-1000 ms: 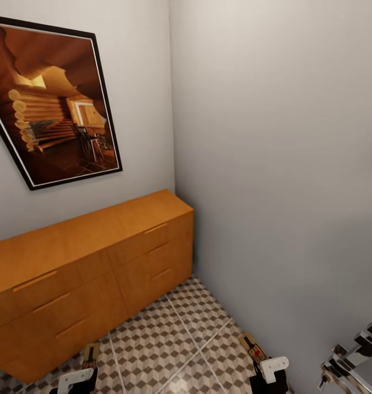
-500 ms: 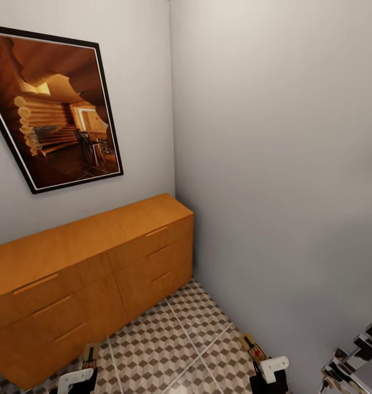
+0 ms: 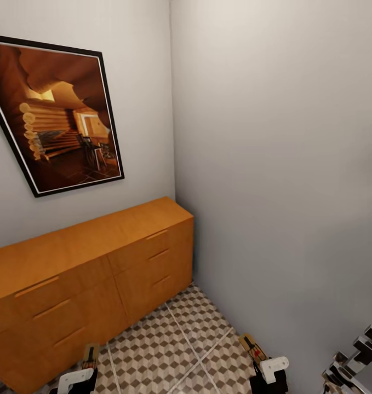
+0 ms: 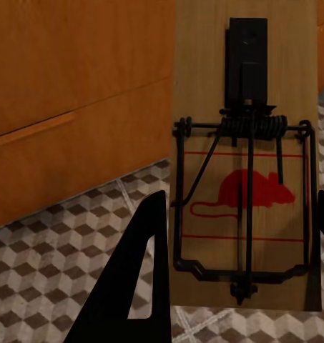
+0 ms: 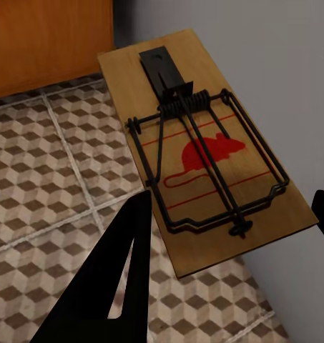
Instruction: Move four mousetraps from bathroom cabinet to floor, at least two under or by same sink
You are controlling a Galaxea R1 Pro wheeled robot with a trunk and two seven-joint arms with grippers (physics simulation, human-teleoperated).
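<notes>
The orange-brown cabinet [image 3: 87,273] stands against the left wall, all its drawers closed. My left gripper [image 3: 79,377] at the bottom left is shut on a wooden mousetrap [image 3: 89,355] [image 4: 240,164] with dark wire and a red mouse mark, held above the patterned bathroom floor [image 3: 164,339]. At the bottom right my right gripper [image 3: 268,369] is shut on a second mousetrap [image 3: 252,346] [image 5: 204,153], close to the grey wall. A black finger [image 4: 136,286] shows beside the left trap, and another finger [image 5: 108,286] beside the right one. The sink is out of view.
A framed picture [image 3: 54,112] of a log interior hangs above the cabinet. The grey right wall [image 3: 284,164] meets the cabinet's end in the corner. A chrome and black fixture [image 3: 353,364] shows at the bottom right corner. Open tiles lie between the two arms.
The whole view has shifted a little downward and to the right, so the camera has moved. Both grippers hold their traps in the same place in the picture.
</notes>
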